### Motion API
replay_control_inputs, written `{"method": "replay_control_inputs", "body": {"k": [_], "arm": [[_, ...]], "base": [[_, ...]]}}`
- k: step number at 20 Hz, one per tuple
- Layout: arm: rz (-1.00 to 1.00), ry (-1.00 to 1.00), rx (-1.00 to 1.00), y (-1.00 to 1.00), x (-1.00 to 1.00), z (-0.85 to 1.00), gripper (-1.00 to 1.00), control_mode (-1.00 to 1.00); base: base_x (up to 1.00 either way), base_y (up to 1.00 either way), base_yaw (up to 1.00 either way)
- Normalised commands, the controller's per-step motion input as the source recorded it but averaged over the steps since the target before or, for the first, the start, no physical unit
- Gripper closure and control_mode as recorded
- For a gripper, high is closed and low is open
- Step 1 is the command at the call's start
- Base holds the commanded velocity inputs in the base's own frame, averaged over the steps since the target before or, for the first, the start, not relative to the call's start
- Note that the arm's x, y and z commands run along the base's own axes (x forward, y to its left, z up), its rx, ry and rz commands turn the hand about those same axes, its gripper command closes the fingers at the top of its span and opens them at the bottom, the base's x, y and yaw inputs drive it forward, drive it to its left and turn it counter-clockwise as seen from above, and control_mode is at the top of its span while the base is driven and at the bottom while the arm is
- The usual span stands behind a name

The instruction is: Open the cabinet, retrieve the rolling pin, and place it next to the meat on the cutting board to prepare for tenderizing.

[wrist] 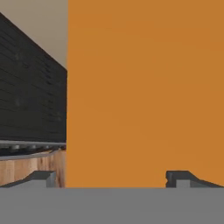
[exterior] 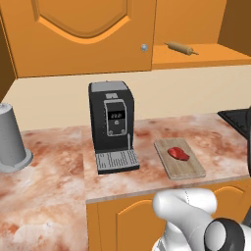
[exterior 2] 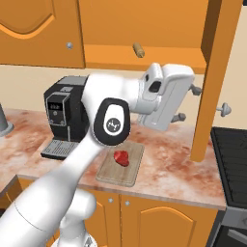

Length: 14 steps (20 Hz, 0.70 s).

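While pincer [wrist: 111,179] wide, cabinet [exterior 2: 214,77] ajar

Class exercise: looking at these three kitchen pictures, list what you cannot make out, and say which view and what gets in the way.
- Slim tan wooden rolling pin: right base view shows just one end on the shelf.
- Flat light-brown wooden cutting board: right base view, its left part is covered by the white arm.
- Gripper: hand view shows the dark fingers, with the orange cabinet door and a black surface behind; nothing sits between them.

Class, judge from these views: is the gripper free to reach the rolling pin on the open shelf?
Probably yes: the cabinet door is swung open, the rolling pin lies exposed on the shelf, and the gripper is open and empty.
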Motion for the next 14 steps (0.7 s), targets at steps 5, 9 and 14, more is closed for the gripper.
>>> {"method": "replay_control_inputs", "body": {"k": [5,9,14], "arm": [[0.00,0.00,0.07,0.14,0.04,0.00,-1.00,-1.00],[0.01,-0.04,0.08,0.40,0.09,0.00,-1.00,-1.00],[0.02,-0.09,0.07,0.52,0.06,0.00,-1.00,-1.00]], "base": [[0.00,0.00,0.00],[0.00,0.00,0.00],[0.00,0.00,0.00]]}}
